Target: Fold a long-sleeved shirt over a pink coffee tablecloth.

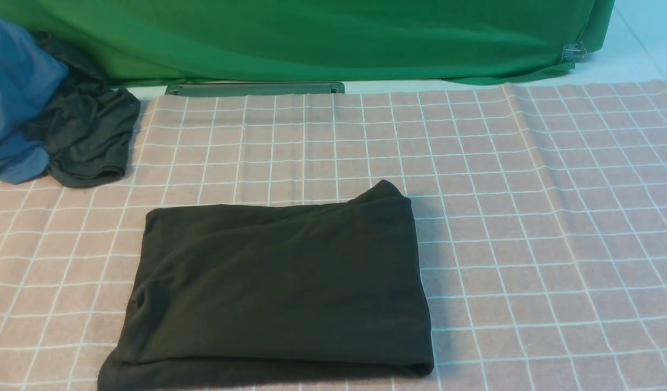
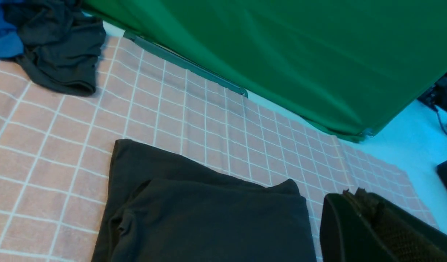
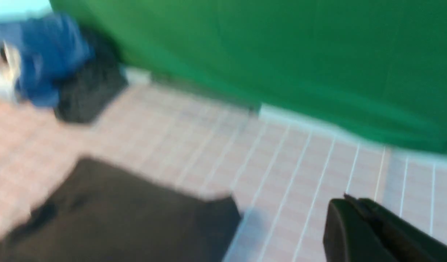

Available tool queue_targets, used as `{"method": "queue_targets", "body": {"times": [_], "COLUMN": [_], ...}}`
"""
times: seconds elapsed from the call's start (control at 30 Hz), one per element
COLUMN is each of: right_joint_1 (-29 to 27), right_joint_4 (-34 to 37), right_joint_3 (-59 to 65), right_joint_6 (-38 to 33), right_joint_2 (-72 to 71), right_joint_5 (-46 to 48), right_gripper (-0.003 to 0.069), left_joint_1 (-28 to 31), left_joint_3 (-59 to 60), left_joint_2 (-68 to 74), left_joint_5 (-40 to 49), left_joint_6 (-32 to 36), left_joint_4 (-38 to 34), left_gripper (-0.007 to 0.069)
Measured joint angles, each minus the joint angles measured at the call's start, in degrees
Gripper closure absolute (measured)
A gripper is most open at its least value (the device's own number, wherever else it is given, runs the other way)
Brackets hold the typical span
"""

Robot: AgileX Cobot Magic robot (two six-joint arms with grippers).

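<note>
The long-sleeved shirt (image 1: 279,288) lies folded into a black rectangle on the pink coffee tablecloth (image 1: 528,217), near the front edge and a little left of centre. Its print and neck label are hidden inside the fold. No arm shows in the front view. In the left wrist view my left gripper (image 2: 354,194) hangs shut and empty above the cloth, just beside the shirt (image 2: 208,218). The right wrist view is blurred; there my right gripper (image 3: 350,202) is nearly shut with nothing to be seen in it, over bare tablecloth (image 3: 299,163), apart from the shirt (image 3: 128,218).
A crumpled blue garment (image 1: 13,92) and a smaller dark grey garment (image 1: 86,136) are piled at the far left of the cloth. A green cloth (image 1: 311,38) hangs along the back, with a dark bar (image 1: 254,88) at its foot.
</note>
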Motion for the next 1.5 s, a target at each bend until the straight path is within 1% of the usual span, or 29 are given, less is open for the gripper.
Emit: {"method": "queue_targets", "body": {"times": [0.1, 0.2, 0.23, 0.27, 0.33, 0.37, 0.43, 0.47, 0.5, 0.53, 0.57, 0.6, 0.63, 0.67, 0.7, 0.73, 0.83, 0.87, 0.9, 0.93, 0.97, 1.13, 1.2, 1.23, 1.3, 1.33, 1.4, 1.43, 1.5], "right_joint_1": [-0.1, -1.1, -1.2, -2.3, -3.0, -3.8, -4.2, -4.2, -4.3, -4.3, -4.3, -4.3, -4.3, -4.3, -4.3, -4.3, -4.3, -4.3, -4.3, -4.3, -4.3, -4.3, -4.3, -4.2, -3.9, -3.7, -3.4, -3.3, -3.3], "right_joint_4": [0.5, 1.9, 2.3, 4.9, 8.1, 11.4, 13.5, 14.1, 14.4, 14.7, 15.1, 15.2, 16.2, 16.9, 17.1, 18.7, 23.2, 24.3, 26.8, 27.2, 29.3, 32.2, 34.6, 35.3, 36.3, 36.4, 36.7, 36.7, 36.9], "right_joint_3": [2.0, 2.4, 2.4, 2.4, 2.4, 2.4, 2.4, 2.4, 2.4, 2.3, 2.1, 2.0, 1.3, 0.9, 0.7, 0.0, -1.5, -1.8, -2.5, -2.6, -3.3, -4.5, -4.5, -4.5, -4.5, -4.5, -4.5, -4.5, -4.5], "right_joint_6": [0.0, -0.4, -0.4, -2.3, -4.6, -7.0, -8.5, -9.1, -9.3, -9.4, -9.5, -9.6, -10.2, -10.9, -11.0, -12.0, -13.7, -14.3, -15.8, -15.9, -17.1, -17.6, -19.5, -20.6, -23.4, -24.1, -25.5, -25.9, -26.3], "right_joint_2": [9.2, 18.8, 19.4, 25.1, 28.3, 32.1, 35.8, 37.8, 39.8, 41.3, 43.6, 43.6, 46.9, 48.6, 48.9, 51.1, 55.1, 55.8, 57.0, 57.1, 58.1, 60.5, 61.7, 61.9, 62.2, 62.2, 62.2, 62.2, 62.2], "right_joint_5": [2.0, 1.9, 1.9, 0.4, -0.7, -2.3, -4.5, -5.8, -7.0, -7.7, -8.1, -8.1, -8.5, -8.9, -9.0, -9.8, -10.4, -10.4, -10.4, -10.4, -10.5, -11.8, -11.8, -11.8, -12.3, -12.4, -13.0, -13.2, -13.5], "right_gripper": [0.0624, 0.0624, 0.0624, 0.0624, 0.0624, 0.0624, 0.0612, 0.0589, 0.0550, 0.0507, 0.0442, 0.0428, 0.0317, 0.0253, 0.0242, 0.0157, 0.0064, 0.0057, 0.0047, 0.0046, 0.0043, 0.0051, 0.0092, 0.0124, 0.0232, 0.0267, 0.0413, 0.0501, 0.0532], "left_joint_1": [0.0, 0.0, 0.0, 0.0, 0.0, 0.0, 0.0, 0.0, 0.0, 0.0, 0.0, 0.0, 0.0, 0.0, 0.0, 0.0, 0.0, 0.0, 0.0, 0.0, 0.0, 0.0, 0.0, 0.0, 0.0, 0.0, 0.0, 0.0, 0.0], "left_joint_3": [0.2, 0.6, 0.6, 0.6, 0.6, 0.6, 0.6, 0.6, 0.6, 0.6, 0.6, 0.6, 0.6, 0.6, 0.6, 0.6, 0.6, 0.6, 0.6, 0.6, 0.6, 0.6, 0.6, 0.6, 0.6, 0.6, 0.6, 0.6, 0.6], "left_joint_2": [-0.1, -0.1, -0.1, -0.1, -0.1, -0.1, -0.1, -0.1, -0.1, -0.1, -0.1, -0.1, -0.1, -0.1, -0.1, -0.1, -0.1, -0.1, -0.1, -0.1, -0.1, -0.1, -0.1, -0.1, -0.1, -0.1, -0.1, -0.1, -0.1], "left_joint_5": [1.6, 3.4, 3.6, 5.1, 6.0, 7.4, 9.0, 9.5, 10.1, 10.3, 10.5, 10.5, 10.7, 10.7, 10.7, 10.7, 10.7, 10.7, 10.9, 10.9, 11.0, 12.2, 12.9, 13.1, 13.5, 13.6, 13.7, 13.7, 13.9], "left_joint_6": [-0.2, -0.2, -0.2, -0.3, -0.3, -0.3, -0.3, -0.3, -0.3, -0.3, -0.3, -0.3, -0.3, -0.3, -0.3, -0.3, -0.3, -0.3, -0.3, -0.3, -0.3, -0.3, -0.3, -0.3, -0.3, -0.3, -0.3, -0.3, -0.3], "left_joint_4": [-1.2, -2.9, -2.9, -4.0, -4.4, -4.7, -4.7, -4.7, -4.7, -4.8, -4.8, -4.8, -4.8, -4.8, -4.8, -4.8, -4.8, -4.7, -4.6, -4.6, -4.4, -4.0, -3.9, -3.9, -3.9, -3.9, -3.9, -3.9, -3.9], "left_gripper": [0.0612, 0.0612, 0.0612, 0.0612, 0.0612, 0.0612, 0.0612, 0.0612, 0.0612, 0.0612, 0.0612, 0.0612, 0.0612, 0.0612, 0.0612, 0.0612, 0.0612, 0.0612, 0.0612, 0.0612, 0.0612, 0.0612, 0.0612, 0.0612, 0.0612, 0.0612, 0.0612, 0.0612, 0.0612]}}
